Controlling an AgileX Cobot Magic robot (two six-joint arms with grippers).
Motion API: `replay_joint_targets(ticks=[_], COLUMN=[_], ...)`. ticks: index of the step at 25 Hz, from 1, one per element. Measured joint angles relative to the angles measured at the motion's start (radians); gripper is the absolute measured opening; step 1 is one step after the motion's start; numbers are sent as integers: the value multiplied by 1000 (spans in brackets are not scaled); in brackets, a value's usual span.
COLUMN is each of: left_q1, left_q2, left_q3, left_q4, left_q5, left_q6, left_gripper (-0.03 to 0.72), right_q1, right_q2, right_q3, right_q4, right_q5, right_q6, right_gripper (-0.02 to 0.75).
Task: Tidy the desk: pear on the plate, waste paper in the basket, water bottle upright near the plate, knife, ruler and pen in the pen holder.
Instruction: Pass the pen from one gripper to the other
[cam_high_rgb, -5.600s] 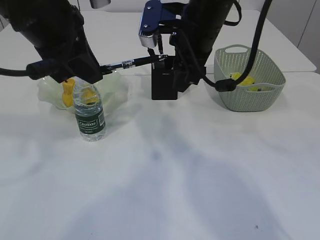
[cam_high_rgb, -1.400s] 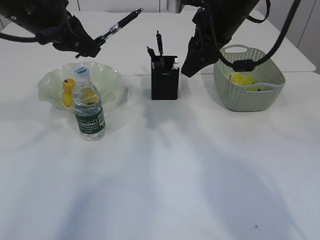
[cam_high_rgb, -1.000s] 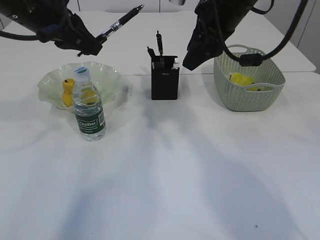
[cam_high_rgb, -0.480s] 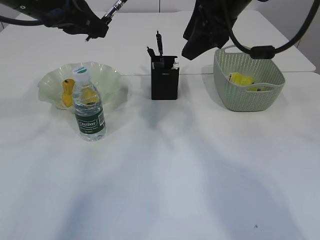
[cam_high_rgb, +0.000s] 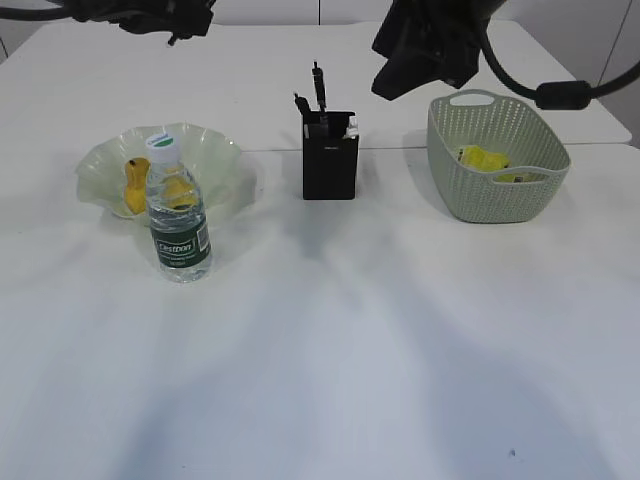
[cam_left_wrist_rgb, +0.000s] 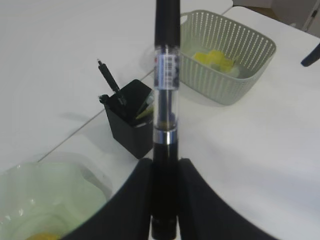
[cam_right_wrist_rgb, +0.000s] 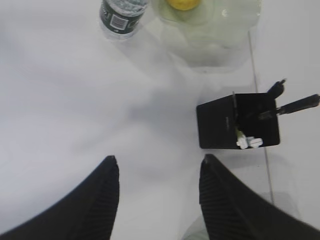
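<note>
My left gripper (cam_left_wrist_rgb: 165, 172) is shut on the black and clear pen (cam_left_wrist_rgb: 166, 100), held high above the desk; in the exterior view only the gripper's lower edge (cam_high_rgb: 190, 18) shows at the top left. The black pen holder (cam_high_rgb: 329, 155) (cam_left_wrist_rgb: 130, 122) (cam_right_wrist_rgb: 220, 125) has two dark handles (cam_high_rgb: 318, 85) sticking out; I cannot tell knife from ruler. The pear (cam_high_rgb: 135, 185) lies on the green plate (cam_high_rgb: 215, 160). The water bottle (cam_high_rgb: 178, 215) stands upright in front of it. Yellow waste paper (cam_high_rgb: 485, 160) lies in the basket (cam_high_rgb: 497, 195). My right gripper (cam_right_wrist_rgb: 159, 162) hangs open and empty, high over the holder.
The right arm (cam_high_rgb: 430, 45) and its cable loom above the basket's near-left corner. A seam in the desk (cam_high_rgb: 270, 150) runs behind the plate and holder. Bare white tabletop (cam_high_rgb: 350, 350) fills the front.
Both arms have risen. The left gripper has carried the pen up and out of the top of the exterior view. The right arm has lifted further from the holder.
</note>
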Motion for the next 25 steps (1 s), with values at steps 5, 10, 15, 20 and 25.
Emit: replay_joint_targets(ticks=[5,10,15,20,25], left_q1=[0,0,0,0,0], left_q2=[-21,-43,-58,-60,-61], left_q3=[0,0,10,99,160], left_q4=[-43,-85,-205,-400,-590], left_q5=[-15,-35,-80,-147,-160], left_q6=[36,83,169,335,520], left_gripper=[97,97,97,97,97], right_q1=[0,0,0,0,0], right_q2=[-55,-116,-160,-163,-163], right_q3=[127,255,310,312,314], right_q4=[22,116,222,237,237], right_q5=[-154,-257,-297,-289,-287], right_q6=[-96,-204,-306,-320,-320], right_gripper=[387,387,386,387,386])
